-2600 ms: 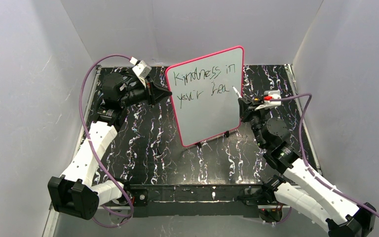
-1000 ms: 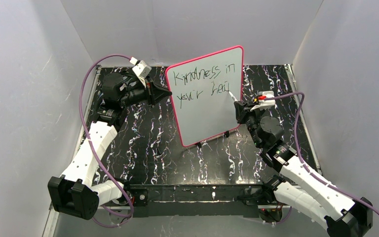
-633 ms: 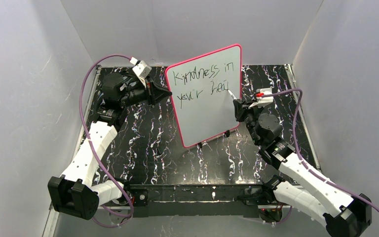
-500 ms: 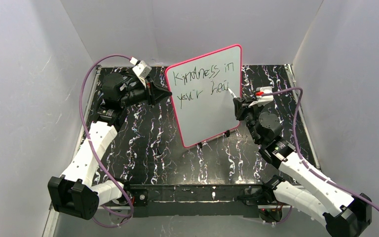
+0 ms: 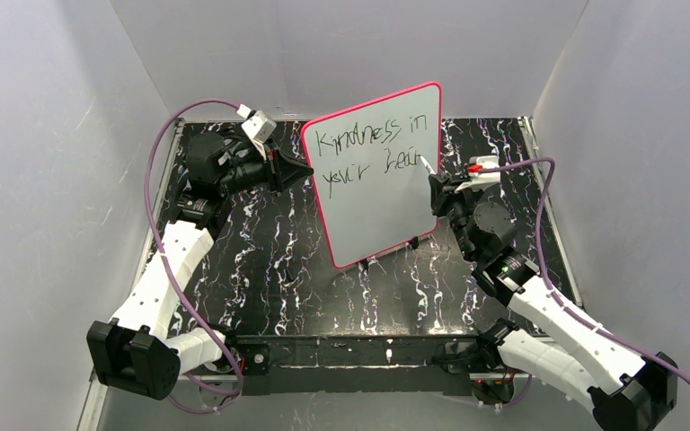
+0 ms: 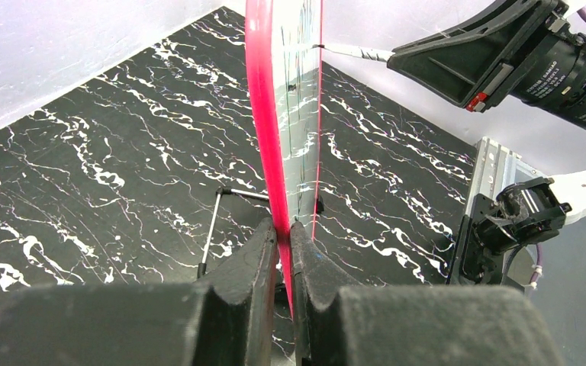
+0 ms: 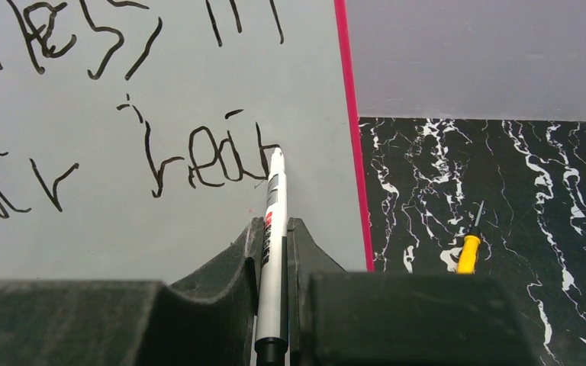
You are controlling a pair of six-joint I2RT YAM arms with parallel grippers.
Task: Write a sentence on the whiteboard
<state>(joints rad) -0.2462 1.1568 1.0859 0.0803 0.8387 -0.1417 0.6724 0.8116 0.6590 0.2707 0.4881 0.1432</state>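
Top view, board: the whiteboard (image 5: 382,211) stands upright in the middle of the table (image 5: 269,260), leaning back a little on its black feet.
Top view, writing: the sentence (image 5: 373,148) runs in two lines, "Kindness in" over "your hea…". The last word looks one letter short.
Top view, arms: your left gripper (image 5: 298,171) is at the board's left edge. Your right gripper (image 5: 435,183) is at the right side, and its marker (image 5: 425,164) points at the end of the lower line.
Left wrist, grip: the fingers are pressed together on the pink frame, clamping the board's edge.
Left wrist, advice: hold that clamp rigid so the board cannot rock or swing away under pen pressure.
Right wrist, grip: the jaws are closed tight on the marker barrel, and its tip touches the board at the last stroke.
Right wrist, step: you are likely finishing the "r" of "heart". Press lightly, use short strokes and move flat along the board's plane.
Right wrist, margin: the frame is near on the right, so write small.
Right wrist, aside: a yellow-handled tool (image 7: 468,253) lies on the table past the frame, well apart.
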